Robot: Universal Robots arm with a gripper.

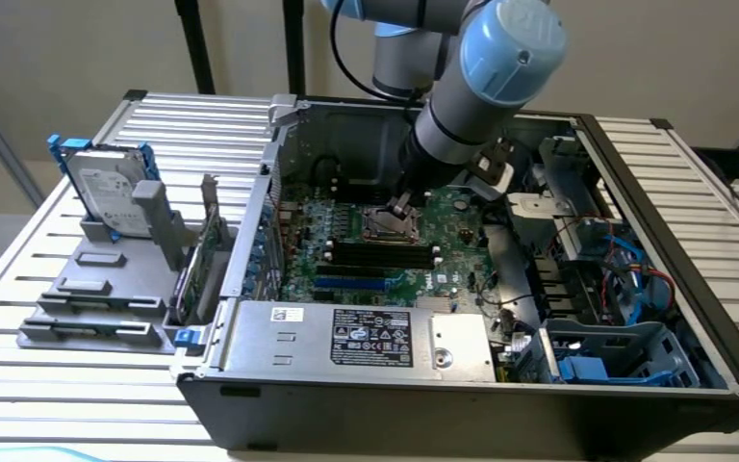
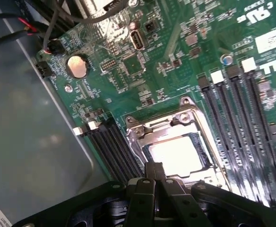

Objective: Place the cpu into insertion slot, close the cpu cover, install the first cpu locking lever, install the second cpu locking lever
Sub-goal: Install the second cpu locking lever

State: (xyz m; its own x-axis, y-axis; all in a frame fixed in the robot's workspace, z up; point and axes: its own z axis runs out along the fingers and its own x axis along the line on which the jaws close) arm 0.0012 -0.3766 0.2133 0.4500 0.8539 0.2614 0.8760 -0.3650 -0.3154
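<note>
Cpu (image 2: 178, 155) (socketed) just beside jaws

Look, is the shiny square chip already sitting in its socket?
Yes, the cpu lies flat inside the insertion slot, just ahead of the end effector.

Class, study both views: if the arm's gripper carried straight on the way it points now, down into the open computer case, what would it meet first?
Most likely the cpu cover over the cpu in the insertion slot; the gripper hangs right above it. How much gap remains is unclear.
</note>
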